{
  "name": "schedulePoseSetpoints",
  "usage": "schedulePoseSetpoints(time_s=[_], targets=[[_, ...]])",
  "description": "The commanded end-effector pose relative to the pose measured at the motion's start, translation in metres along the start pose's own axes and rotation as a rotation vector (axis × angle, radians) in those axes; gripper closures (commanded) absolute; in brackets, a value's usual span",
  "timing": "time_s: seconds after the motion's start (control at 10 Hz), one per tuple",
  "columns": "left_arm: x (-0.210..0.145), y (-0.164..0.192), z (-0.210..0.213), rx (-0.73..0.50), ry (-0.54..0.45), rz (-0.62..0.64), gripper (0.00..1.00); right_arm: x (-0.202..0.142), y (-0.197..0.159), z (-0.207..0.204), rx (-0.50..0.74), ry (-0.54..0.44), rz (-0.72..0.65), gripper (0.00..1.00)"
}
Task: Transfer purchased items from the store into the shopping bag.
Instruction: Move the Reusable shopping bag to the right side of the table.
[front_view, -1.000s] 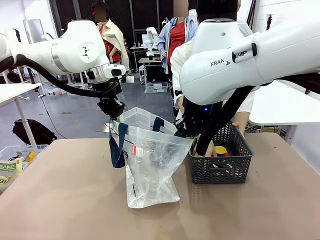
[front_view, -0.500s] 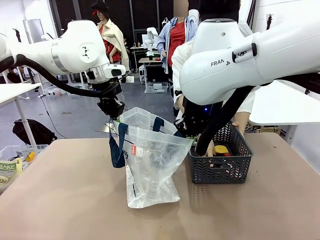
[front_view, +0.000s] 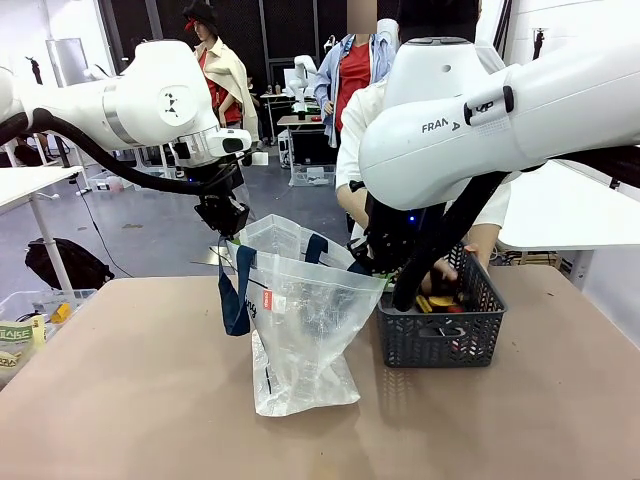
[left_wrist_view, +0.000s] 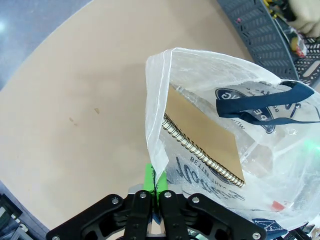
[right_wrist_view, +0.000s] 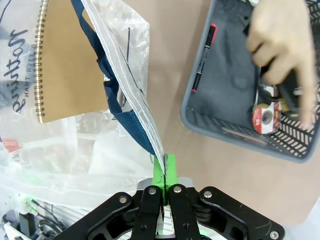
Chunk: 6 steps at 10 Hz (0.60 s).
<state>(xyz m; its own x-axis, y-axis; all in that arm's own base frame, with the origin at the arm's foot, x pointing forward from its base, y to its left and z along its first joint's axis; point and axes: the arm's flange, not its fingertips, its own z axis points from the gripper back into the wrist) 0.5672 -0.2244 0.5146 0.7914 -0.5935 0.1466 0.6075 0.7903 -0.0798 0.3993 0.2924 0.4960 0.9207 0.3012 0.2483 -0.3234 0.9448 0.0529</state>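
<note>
**Both grippers pinch the bag's rim; a hand is in the basket**

Mid-frame in the front view, the translucent shopping bag (front_view: 300, 330) stands on the brown table (front_view: 140, 400), with a brown-covered spiral notebook (left_wrist_view: 205, 132) inside. The left gripper (left_wrist_view: 154, 182) has its fingers closed on the rim at the bag's upper left, and the right gripper (right_wrist_view: 164, 170) is clamped on the rim at its upper right. Just right of the bag, the dark grey mesh basket (front_view: 440, 340) holds a red-capped pen (right_wrist_view: 203, 57) and a small red pack (right_wrist_view: 265, 117). A person's hand (right_wrist_view: 277, 45) reaches into it from the far side.

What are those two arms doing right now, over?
Left gripper, right gripper: both shut on shopping bag rim, mouth open. Notebook inside. Person's hand in basket.
</note>
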Motion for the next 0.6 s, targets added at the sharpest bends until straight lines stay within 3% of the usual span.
schedulePoseSetpoints(time_s=[0.0,0.5], targets=[[-0.0033,-0.0001,0.0012,0.005,-0.005,0.012,1.0,-0.0009,-0.0012,0.0008,0.002,-0.005,-0.006,1.0],[-0.0033,-0.0001,0.0012,0.005,-0.005,0.012,1.0,-0.0009,-0.0012,0.0008,0.002,-0.005,-0.006,1.0]])
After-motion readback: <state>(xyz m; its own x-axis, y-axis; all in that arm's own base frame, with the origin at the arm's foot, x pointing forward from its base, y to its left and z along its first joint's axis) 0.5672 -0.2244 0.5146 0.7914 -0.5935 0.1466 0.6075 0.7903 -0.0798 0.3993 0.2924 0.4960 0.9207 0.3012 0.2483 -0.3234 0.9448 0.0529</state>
